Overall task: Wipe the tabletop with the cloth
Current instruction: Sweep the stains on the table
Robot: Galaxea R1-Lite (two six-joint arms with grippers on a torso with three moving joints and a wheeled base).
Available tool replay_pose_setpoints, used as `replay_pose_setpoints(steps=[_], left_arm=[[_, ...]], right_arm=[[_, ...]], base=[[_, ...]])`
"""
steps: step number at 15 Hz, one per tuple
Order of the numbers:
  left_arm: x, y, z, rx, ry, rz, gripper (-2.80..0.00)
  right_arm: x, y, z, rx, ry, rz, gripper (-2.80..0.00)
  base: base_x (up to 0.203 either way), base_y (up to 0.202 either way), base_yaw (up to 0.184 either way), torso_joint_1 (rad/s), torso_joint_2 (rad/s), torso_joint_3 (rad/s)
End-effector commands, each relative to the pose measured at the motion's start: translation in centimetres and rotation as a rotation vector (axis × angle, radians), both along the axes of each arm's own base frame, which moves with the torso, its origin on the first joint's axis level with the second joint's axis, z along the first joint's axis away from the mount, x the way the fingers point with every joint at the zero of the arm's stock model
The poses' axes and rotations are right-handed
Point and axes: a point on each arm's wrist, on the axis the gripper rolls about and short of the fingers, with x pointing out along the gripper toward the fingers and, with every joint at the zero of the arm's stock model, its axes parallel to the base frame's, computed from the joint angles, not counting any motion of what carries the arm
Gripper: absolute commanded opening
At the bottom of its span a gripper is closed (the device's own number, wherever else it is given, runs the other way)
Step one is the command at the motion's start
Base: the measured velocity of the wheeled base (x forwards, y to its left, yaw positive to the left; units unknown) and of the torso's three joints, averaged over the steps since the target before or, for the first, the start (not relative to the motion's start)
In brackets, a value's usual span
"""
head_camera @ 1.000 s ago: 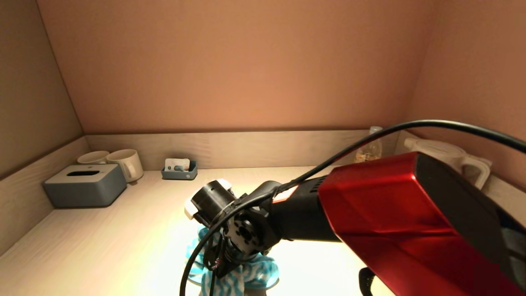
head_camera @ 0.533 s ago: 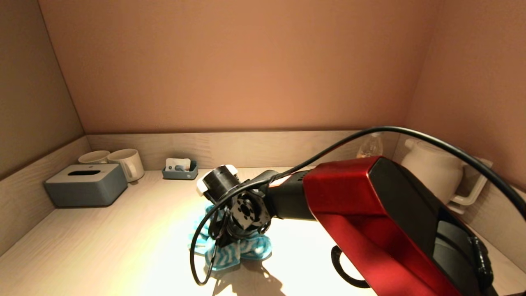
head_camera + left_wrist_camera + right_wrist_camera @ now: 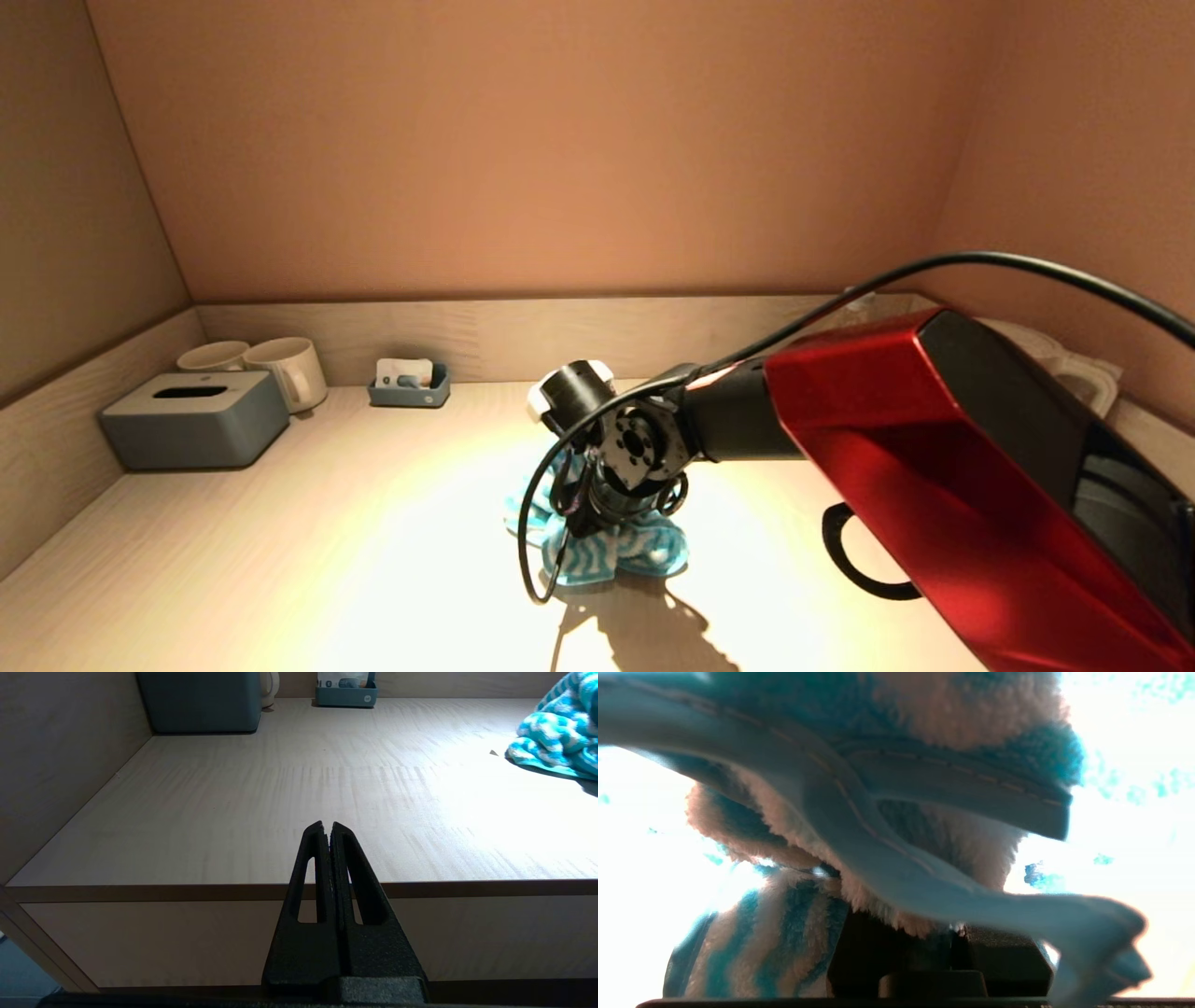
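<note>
A blue-and-white striped fluffy cloth [image 3: 607,546] lies bunched on the pale wooden tabletop [image 3: 308,523], near the middle. My right gripper [image 3: 597,509] points down into it and is shut on the cloth; its fingers are buried in the cloth. In the right wrist view the cloth [image 3: 878,826] fills the picture and hides the fingertips. My left gripper [image 3: 328,828] is shut and empty, parked low before the table's front edge; the cloth shows far off in its view [image 3: 556,737].
A grey tissue box [image 3: 194,418], two white mugs [image 3: 285,371] and a small blue tray with packets [image 3: 407,384] stand along the back left. A white kettle [image 3: 1074,364] is at the back right, mostly behind my arm. Walls close three sides.
My right gripper has dragged the cloth to the right and farther back across the tabletop. The left arm has not moved.
</note>
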Motion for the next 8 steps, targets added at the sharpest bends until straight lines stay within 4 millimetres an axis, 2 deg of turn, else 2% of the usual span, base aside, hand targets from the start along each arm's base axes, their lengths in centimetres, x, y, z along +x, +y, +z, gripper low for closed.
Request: replay_pose_setpoints(steps=[1, 8], left_arm=[[0.0, 0.0, 0.0, -0.001, 0.0, 0.0, -2.8], [0.0, 0.0, 0.0, -0.001, 0.0, 0.0, -2.8]], right_arm=[[-1.7, -1.2, 2.4, 0.021, -0.019, 0.003, -2.8], [-6.6, -5.7, 9.5, 0.142, -0.169, 0.003, -2.8]], base=[[0.0, 0.0, 0.0, 0.0, 0.0, 0.0], [0.0, 0.0, 0.0, 0.0, 0.0, 0.0]])
